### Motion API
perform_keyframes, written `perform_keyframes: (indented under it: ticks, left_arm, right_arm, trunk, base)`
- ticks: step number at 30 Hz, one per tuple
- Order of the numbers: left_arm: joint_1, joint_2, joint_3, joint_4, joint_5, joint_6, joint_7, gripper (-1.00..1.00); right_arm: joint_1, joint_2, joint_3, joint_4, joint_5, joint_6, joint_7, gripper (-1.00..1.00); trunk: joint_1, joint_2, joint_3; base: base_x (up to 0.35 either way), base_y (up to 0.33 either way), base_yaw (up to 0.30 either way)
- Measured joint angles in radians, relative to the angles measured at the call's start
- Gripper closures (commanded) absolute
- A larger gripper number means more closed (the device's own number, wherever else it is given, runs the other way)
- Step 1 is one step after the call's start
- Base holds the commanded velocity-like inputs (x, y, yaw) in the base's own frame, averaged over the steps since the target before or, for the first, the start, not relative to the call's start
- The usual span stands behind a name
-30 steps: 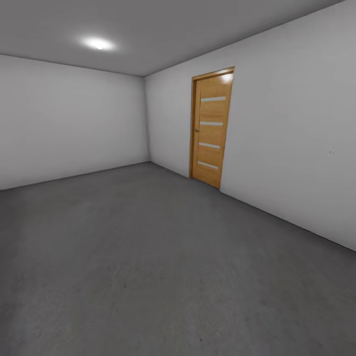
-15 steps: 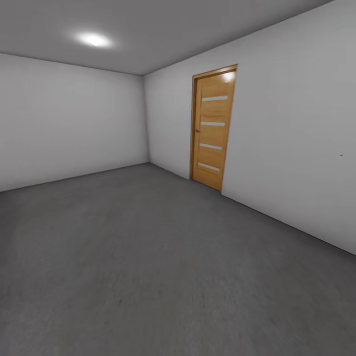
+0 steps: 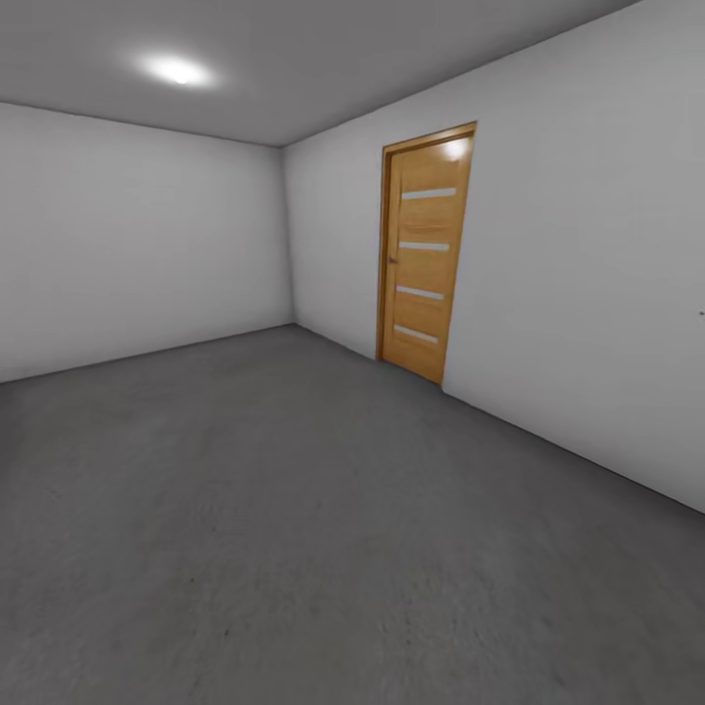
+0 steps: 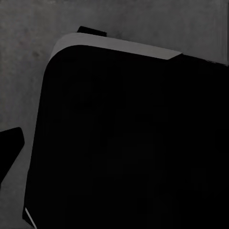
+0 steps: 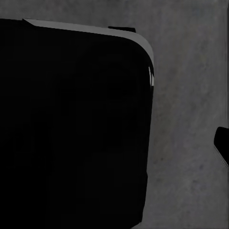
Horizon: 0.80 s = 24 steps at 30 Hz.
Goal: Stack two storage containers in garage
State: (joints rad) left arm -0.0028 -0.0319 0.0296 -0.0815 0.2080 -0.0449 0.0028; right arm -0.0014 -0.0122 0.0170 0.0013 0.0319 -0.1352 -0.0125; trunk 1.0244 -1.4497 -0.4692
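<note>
"What's in front of it right now?"

"The garage (image 3: pixel 147 235): plain pale grey walls (image 3: pixel 587 294), a round ceiling light (image 3: pixel 174 70), and a wooden door (image 3: pixel 425 253) with four pale slots, shut, set in the wall on the right. The dark grey floor (image 3: pixel 294 509) runs from the near edge of the head view up to both walls."

"And the end effectors, are they apart or together?"

"I cannot tell for either one. In the left wrist view a big black rounded body (image 4: pixel 133 143) with a thin grey rim hangs over the rough grey floor (image 4: pixel 24 57), and a small dark tip (image 4: pixel 9 143) pokes in at the edge. The right wrist view is much the same: a black rounded body (image 5: pixel 71 124), grey floor (image 5: pixel 191 95) next to it, and a dark tip (image 5: pixel 222 143) at the far edge. Too little of those tips shows to say what they are."

"Where are the containers?"

"I cannot say where they are from here. All I see under both arms is concrete."
</note>
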Motion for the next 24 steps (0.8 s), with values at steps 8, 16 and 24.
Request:
perform_keyframes:
  ticks: [8,16,24]
  left_arm:
    - [0.000,0.000,0.000,0.000,0.000,0.000,0.000,-1.00]
    - [0.000,0.000,0.000,0.000,0.001,0.000,0.000,-1.00]
    - [0.000,-0.001,0.000,0.000,0.000,0.000,0.000,-1.00]
  right_arm:
    - [0.000,0.000,0.000,0.000,0.000,0.000,0.000,-1.00]
    - [0.000,0.000,0.000,0.000,0.000,0.000,0.000,-1.00]
    - [0.000,0.000,0.000,0.000,0.000,0.000,0.000,-1.00]
  trunk:
    - [0.000,0.000,0.000]
    - [0.000,0.000,0.000]
    - [0.000,0.000,0.000]
  base:
    - [0.323,0.000,0.000]
    - [0.323,0.000,0.000]
    - [0.323,0.000,0.000]
